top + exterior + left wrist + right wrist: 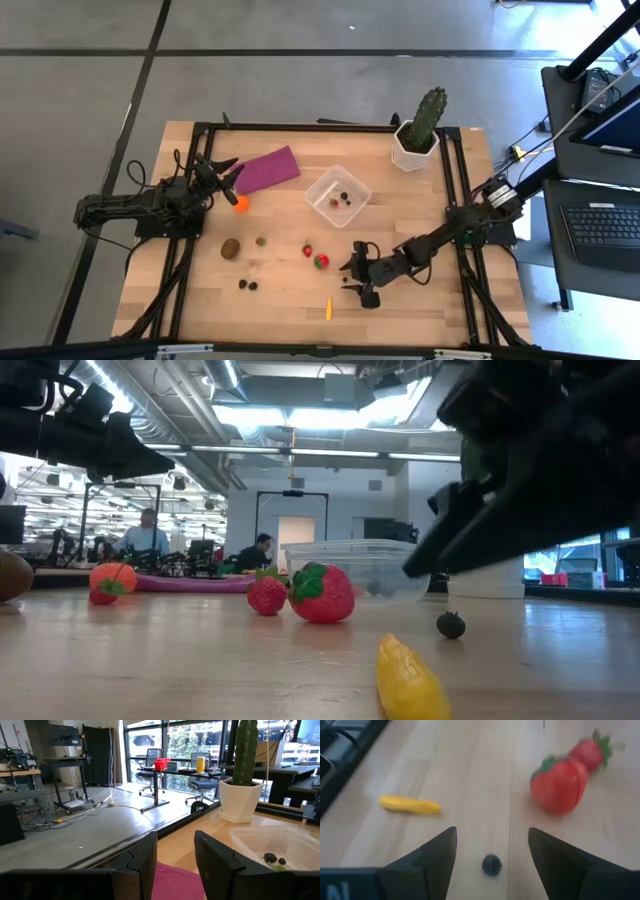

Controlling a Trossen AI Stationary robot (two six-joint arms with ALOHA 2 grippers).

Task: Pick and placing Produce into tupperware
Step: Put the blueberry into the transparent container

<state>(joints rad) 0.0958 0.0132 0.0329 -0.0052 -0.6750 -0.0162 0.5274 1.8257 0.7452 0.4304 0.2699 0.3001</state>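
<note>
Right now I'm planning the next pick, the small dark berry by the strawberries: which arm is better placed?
Right. The right tool is open with the dark berry between its fingers, beside the strawberries. The left tool sits across the table by the purple cloth and orange ball.

An open lab or office: office chairs (152, 757), desks, exposed ceiling ducts (190, 420), seated people (147, 535).

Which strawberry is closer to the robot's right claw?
The bigger strawberry. It lies nearer the open right gripper; the smaller strawberry sits farther off, toward the tupperware.
</note>
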